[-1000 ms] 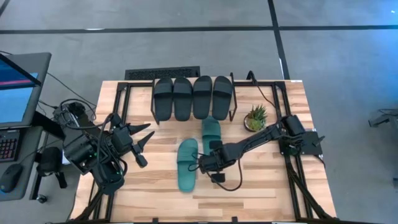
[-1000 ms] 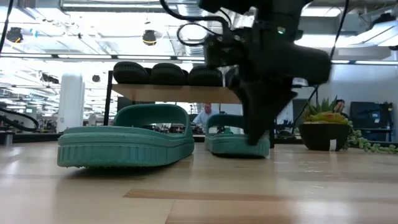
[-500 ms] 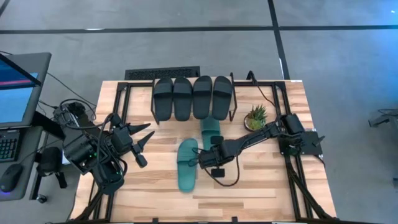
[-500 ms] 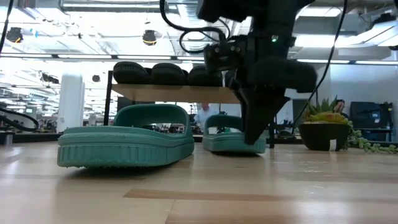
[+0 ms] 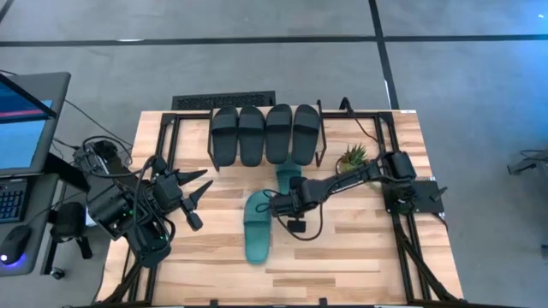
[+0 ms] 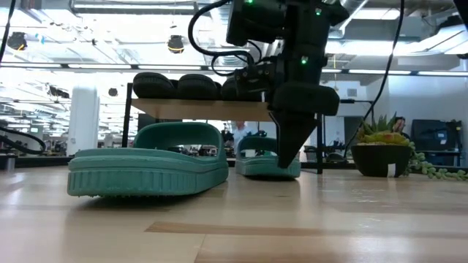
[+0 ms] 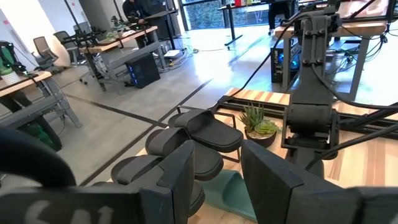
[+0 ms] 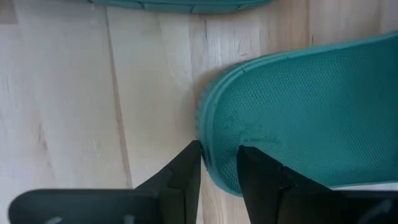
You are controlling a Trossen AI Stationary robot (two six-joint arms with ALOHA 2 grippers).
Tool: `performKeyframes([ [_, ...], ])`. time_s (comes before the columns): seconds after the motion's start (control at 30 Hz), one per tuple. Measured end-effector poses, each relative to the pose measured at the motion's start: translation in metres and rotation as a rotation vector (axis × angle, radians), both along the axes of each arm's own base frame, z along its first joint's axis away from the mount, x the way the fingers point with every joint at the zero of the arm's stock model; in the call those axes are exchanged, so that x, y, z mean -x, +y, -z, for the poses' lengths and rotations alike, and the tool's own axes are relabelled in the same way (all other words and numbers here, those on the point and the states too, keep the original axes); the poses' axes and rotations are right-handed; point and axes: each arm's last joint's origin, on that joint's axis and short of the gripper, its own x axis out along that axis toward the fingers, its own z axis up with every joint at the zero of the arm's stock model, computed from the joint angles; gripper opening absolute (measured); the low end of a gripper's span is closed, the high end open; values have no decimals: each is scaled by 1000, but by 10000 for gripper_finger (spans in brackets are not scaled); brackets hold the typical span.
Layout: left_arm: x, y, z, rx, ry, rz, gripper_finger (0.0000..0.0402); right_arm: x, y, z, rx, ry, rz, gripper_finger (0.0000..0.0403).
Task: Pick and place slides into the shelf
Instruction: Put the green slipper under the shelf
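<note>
Four black slides [image 5: 265,133] lie side by side on the shelf's plank top [image 6: 205,109]. Two teal slides are on the table. One [image 5: 258,227] lies flat on its sole near the middle, shown large in the low view [image 6: 146,164]. The other [image 5: 289,177] rests on its sole with its far end under the shelf. My right gripper [image 5: 288,204] stands at this slide's near end and is shut on it. My left gripper [image 5: 199,190] waits open by the table's left side, touching nothing. My right gripper [image 8: 219,158] pinches the rounded rim [image 8: 212,144] of the teal slide's near end. One finger [image 8: 186,171] is outside on the table side, the other [image 8: 258,171] on the footbed. The fingers point down from above [image 6: 284,157]. The slide lies flat on the table.
A small potted plant [image 5: 353,158] stands right of the shelf, close to my right arm. The shelf's black wire legs [image 5: 318,158] flank the gap under the plank. Black metal frames run along the table's left and right edges. Bare wood lies along the near edge.
My right gripper has moved toward the table's far edge, toward the shelf, and the teal slide in its hold has slid along the table with it, its far end passing under the plank. The other teal slide has stayed put.
</note>
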Motion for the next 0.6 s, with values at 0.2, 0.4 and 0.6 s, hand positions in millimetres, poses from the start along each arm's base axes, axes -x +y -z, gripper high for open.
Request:
performKeyframes([
  [0.2,0,0,0,0,0,0,122,-3,-17,0,3,0,35,93],
  [0.4,0,0,0,-1,0,0,122,-8,-32,-5,4,-11,37,93],
  [0.6,0,0,0,-2,1,0,122,-12,-51,-11,10,-20,57,93],
])
